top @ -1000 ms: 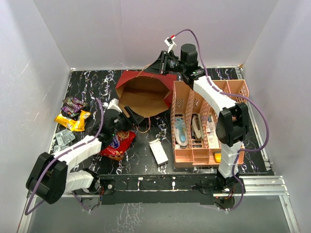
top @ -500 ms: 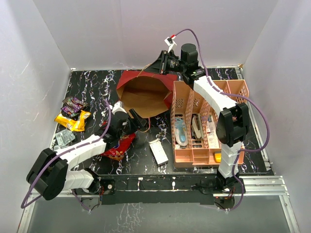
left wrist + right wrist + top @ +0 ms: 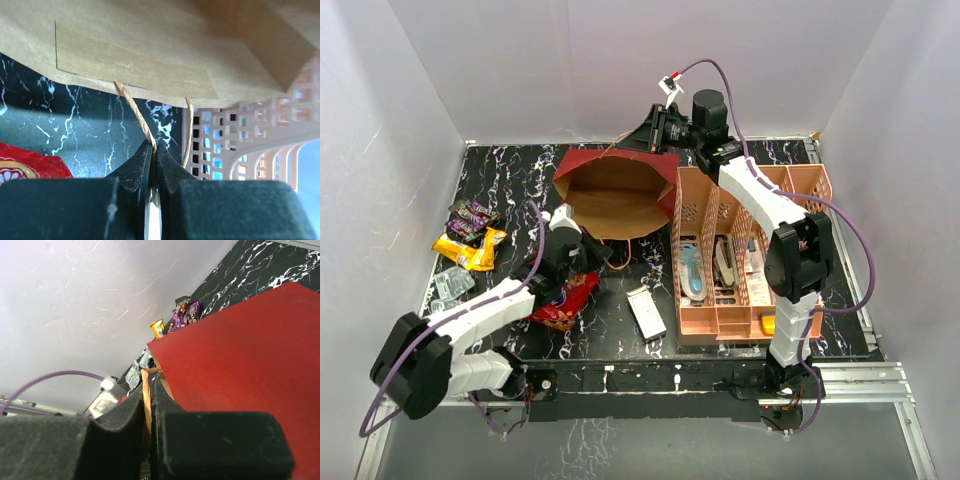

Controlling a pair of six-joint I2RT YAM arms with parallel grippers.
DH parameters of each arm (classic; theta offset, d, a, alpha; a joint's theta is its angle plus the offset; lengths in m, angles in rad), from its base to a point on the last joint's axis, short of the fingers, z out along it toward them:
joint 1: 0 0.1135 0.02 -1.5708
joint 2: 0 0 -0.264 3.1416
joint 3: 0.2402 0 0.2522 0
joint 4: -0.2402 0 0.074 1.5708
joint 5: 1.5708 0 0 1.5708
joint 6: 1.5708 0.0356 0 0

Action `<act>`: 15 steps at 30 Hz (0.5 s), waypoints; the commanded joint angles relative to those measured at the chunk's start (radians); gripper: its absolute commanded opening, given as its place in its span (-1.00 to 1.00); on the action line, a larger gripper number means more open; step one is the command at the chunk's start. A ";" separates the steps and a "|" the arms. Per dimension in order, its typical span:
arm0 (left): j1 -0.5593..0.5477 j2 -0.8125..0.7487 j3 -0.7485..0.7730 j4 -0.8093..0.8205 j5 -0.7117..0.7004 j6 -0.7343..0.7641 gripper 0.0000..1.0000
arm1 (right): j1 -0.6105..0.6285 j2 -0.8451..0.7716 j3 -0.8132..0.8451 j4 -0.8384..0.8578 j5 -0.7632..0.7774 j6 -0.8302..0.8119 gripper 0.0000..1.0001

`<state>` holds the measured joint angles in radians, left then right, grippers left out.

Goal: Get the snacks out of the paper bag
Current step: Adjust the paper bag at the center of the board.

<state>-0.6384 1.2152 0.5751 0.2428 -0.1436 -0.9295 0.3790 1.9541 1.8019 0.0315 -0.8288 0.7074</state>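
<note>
The dark red paper bag (image 3: 615,198) lies with its brown mouth open toward me, and I cannot tell whether anything is inside. My left gripper (image 3: 592,252) (image 3: 153,147) is shut on the near tan handle cord (image 3: 140,115) just below the bag's edge (image 3: 150,50). At the bag's far side my right gripper (image 3: 652,135) (image 3: 150,385) is shut on the other handle cord (image 3: 146,390), beside the red wall (image 3: 240,350). A large red snack bag (image 3: 563,300) lies under my left arm. Purple packets (image 3: 470,215), orange-yellow packets (image 3: 468,250) and a clear wrapper (image 3: 450,285) lie at the left.
A pink slotted rack (image 3: 740,250) with stationery stands right of the bag, touching its side. A small white box (image 3: 645,312) lies on the black marbled table left of the rack. White walls close in the table on three sides.
My left gripper moved right from over the red snack bag to the bag's near handle and closed on the cord. The bag's mouth shifted slightly. The right arm stayed still.
</note>
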 commanded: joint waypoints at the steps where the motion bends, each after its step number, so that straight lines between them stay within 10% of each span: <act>1: -0.005 -0.168 0.123 -0.115 -0.065 0.092 -1.00 | -0.016 -0.043 0.023 -0.001 0.015 -0.081 -0.84; 6: -0.003 -0.251 0.185 -0.220 -0.106 0.036 -1.00 | -0.063 0.021 0.104 -0.093 -0.004 -0.115 -0.80; 15: -0.003 -0.227 0.291 -0.327 -0.144 0.009 -1.00 | -0.100 0.006 0.150 -0.198 0.003 -0.213 0.05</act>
<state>-0.6388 0.9794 0.8047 0.0074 -0.2413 -0.9134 0.2996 1.9827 1.8744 -0.1188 -0.8291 0.5735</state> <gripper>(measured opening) 0.018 0.435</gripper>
